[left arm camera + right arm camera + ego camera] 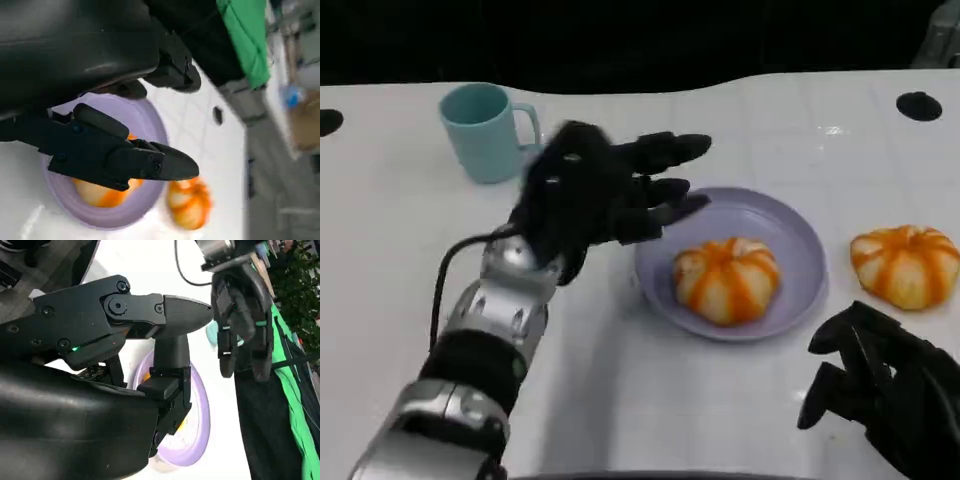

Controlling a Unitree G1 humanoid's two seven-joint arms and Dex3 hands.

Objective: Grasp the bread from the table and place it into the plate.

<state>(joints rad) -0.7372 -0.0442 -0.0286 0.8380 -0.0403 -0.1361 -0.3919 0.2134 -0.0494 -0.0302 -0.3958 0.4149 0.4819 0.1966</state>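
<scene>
Right hand [885, 395] lies nearest the camera in the head view, at the lower right corner, resting low over the white counter [400, 240]. Its black fingers are bent slightly but apart, and nothing is between them, so it is released.

One bread [727, 279], round and pale with orange stripes, sits inside the lavender plate [790, 225], toward the plate's near side. In the left wrist view this bread [102, 195] is seen partly behind a black finger, lying on the plate [142, 120]. A second bread [906, 264] of the same kind lies on the counter just beside the plate, on its right side, not touching the plate as far as I can see. It is close to the right hand, a little farther from the camera. In the left wrist view this second bread [189, 202] appears blurred next to the plate rim.

Left hand [595, 190] hovers above the counter at the left side of the plate, with the fingers stretched out and spread toward the plate's far left rim. It holds nothing, so it is released too. In the right wrist view the left hand [242, 315] hangs above the plate [197, 435].

A teal mug [482, 130] stands upright on the counter behind the left hand, with its handle turned to the right.
</scene>
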